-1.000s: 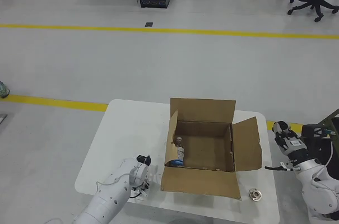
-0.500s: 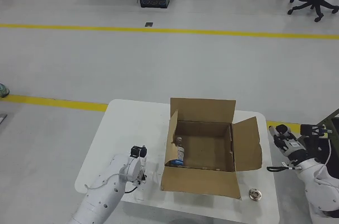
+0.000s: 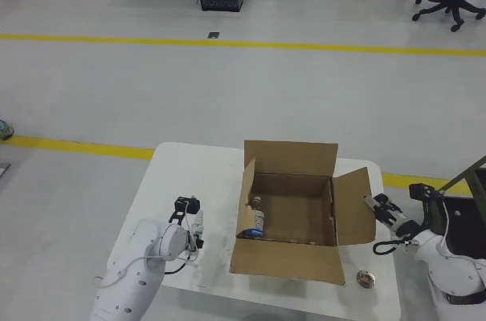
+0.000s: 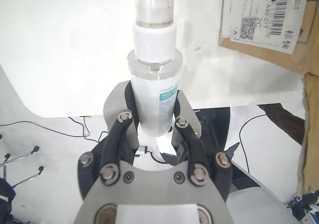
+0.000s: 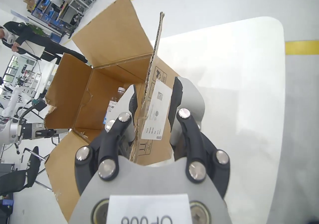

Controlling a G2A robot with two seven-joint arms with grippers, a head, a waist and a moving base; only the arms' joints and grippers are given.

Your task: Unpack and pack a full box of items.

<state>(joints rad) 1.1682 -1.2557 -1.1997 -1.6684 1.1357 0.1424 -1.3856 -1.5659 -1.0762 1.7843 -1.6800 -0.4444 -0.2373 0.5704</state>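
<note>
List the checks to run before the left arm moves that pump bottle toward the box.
1. Grip on the pump bottle: ok. The left gripper is shut on its lower body.
2. Box open: ok. No flap covers the opening.
3. Room inside: ok. One small bottle lies by the wall nearest the left arm, and the rest of the floor is bare.
4. Right flap secured: not ok. The right gripper sits open astride it, not clamping.
5. Pump bottle clear of the table: ok.
</note>
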